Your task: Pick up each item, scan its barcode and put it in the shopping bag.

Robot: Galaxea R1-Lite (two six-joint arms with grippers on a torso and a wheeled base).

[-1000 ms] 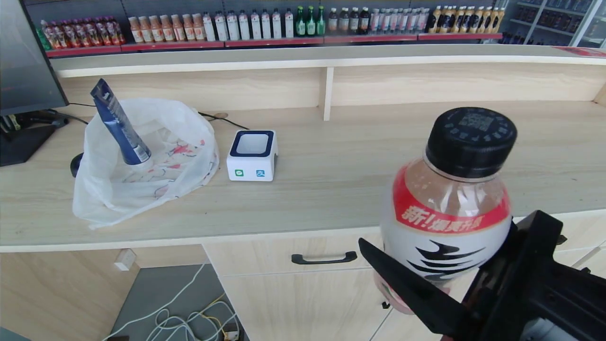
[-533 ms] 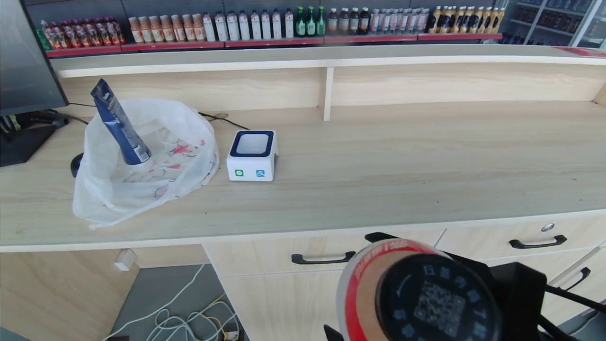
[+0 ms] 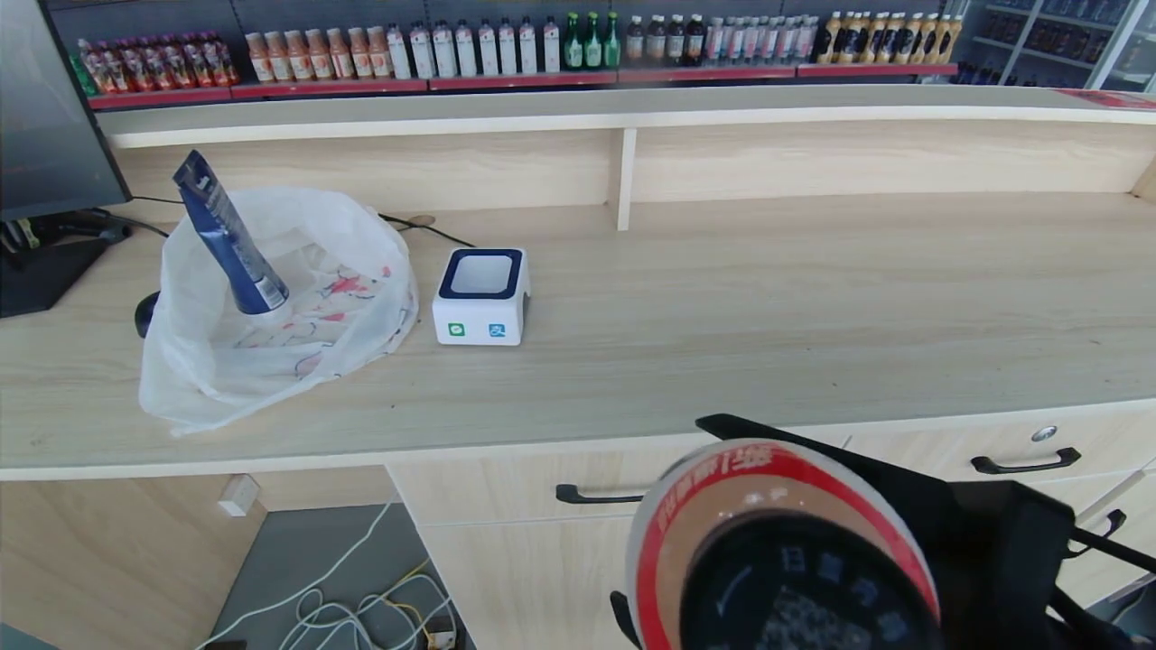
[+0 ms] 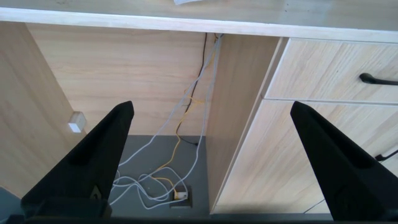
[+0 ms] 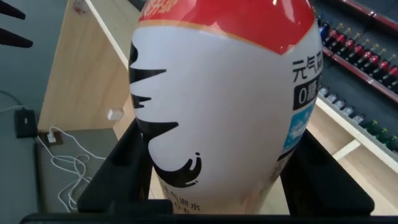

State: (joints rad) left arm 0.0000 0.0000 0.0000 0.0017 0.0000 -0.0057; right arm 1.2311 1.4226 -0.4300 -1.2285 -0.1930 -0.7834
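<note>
Bottle [image 3: 777,551], clamped in the right pincer [image 5: 224,180], has tipped over, now well right of the scanner [image 3: 480,296]; scanning looks still ahead. Left pincer [image 4: 211,162] stands apart.

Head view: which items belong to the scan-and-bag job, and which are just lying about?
Job: bottle held in the right gripper; white scanner box on the counter; shopping bag, with a blue tube already standing in it.
Lying about: monitor at the counter's left end; drink bottles on the back shelf; cables on the floor.
</note>
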